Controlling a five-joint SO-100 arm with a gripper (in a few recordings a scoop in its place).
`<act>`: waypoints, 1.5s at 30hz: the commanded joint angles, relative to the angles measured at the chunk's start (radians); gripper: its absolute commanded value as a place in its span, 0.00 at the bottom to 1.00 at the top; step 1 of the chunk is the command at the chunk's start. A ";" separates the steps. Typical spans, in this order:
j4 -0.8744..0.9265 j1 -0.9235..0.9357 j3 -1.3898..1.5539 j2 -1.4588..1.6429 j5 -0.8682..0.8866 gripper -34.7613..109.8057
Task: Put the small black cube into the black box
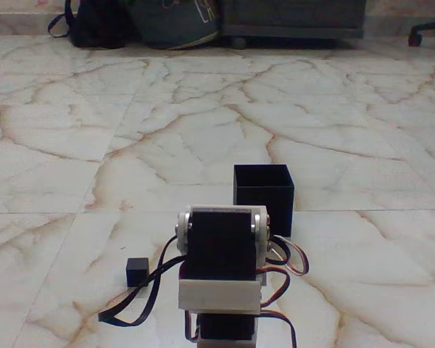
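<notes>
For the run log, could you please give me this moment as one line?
small black cube: on floor, left of arm | black box: upright, open, behind arm | cube in box: no | gripper: cannot tell

Floor [72, 145] is cream/off-white marble w/ tan-brown veins all over. Small black cube [137, 272] and black box [264, 194] both matte black, no markings. Arm [221, 268] is white plastic w/ black servo blocks, cables [141, 301] mostly black plus some red/orange. Dark bags [141, 22] in the bg, one bluish-grey.
</notes>
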 commanded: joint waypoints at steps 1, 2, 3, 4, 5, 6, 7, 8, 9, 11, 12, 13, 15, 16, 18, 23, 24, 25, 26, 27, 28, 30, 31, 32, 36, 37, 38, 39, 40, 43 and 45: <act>0.000 0.000 0.000 0.000 0.000 0.27; 0.000 0.000 0.000 0.000 0.000 0.27; 0.002 0.000 0.000 0.000 0.000 0.27; 0.002 0.000 0.000 0.000 0.000 0.27; 0.002 0.000 0.000 0.000 0.000 0.27; 0.002 0.000 0.000 0.000 0.000 0.27; 0.002 0.000 0.000 0.000 0.000 0.27; -0.017 0.002 -0.002 0.015 0.061 0.26; -0.017 0.003 -0.002 0.015 0.037 0.26; -0.017 0.003 -0.002 0.014 0.018 0.26; -0.018 0.003 -0.002 0.014 -0.031 0.26; -0.023 0.003 -0.002 0.014 -0.084 0.27; -0.018 0.003 -0.002 0.012 -0.061 0.27; -0.018 0.002 -0.002 0.012 -0.035 0.27; -0.025 0.002 -0.002 0.014 -0.089 0.27; -0.040 -0.002 -0.018 0.008 -0.201 0.27; -0.037 -0.005 -0.043 0.009 -0.196 0.27; -0.012 -0.012 -0.077 0.005 -0.190 0.27; 0.021 -0.031 -0.117 0.000 -0.170 0.27; 0.074 -0.072 -0.187 -0.026 -0.129 0.28; 0.129 -0.107 -0.259 -0.048 -0.097 0.28; 0.130 -0.129 -0.334 -0.118 -0.109 0.29; 0.133 -0.143 -0.396 -0.179 -0.095 0.30; 0.152 -0.158 -0.471 -0.249 -0.087 0.30; 0.244 -0.233 -0.776 -0.499 -0.074 0.31; 0.244 -0.252 -0.856 -0.571 -0.078 0.31; 0.233 -0.276 -0.946 -0.660 -0.077 0.31; 0.224 -0.302 -1.051 -0.755 -0.058 0.31; 0.196 -0.322 -1.147 -0.851 -0.032 0.31; 0.184 -0.383 -1.404 -1.078 0.049 0.31; 0.184 -0.405 -1.531 -1.195 0.097 0.31</act>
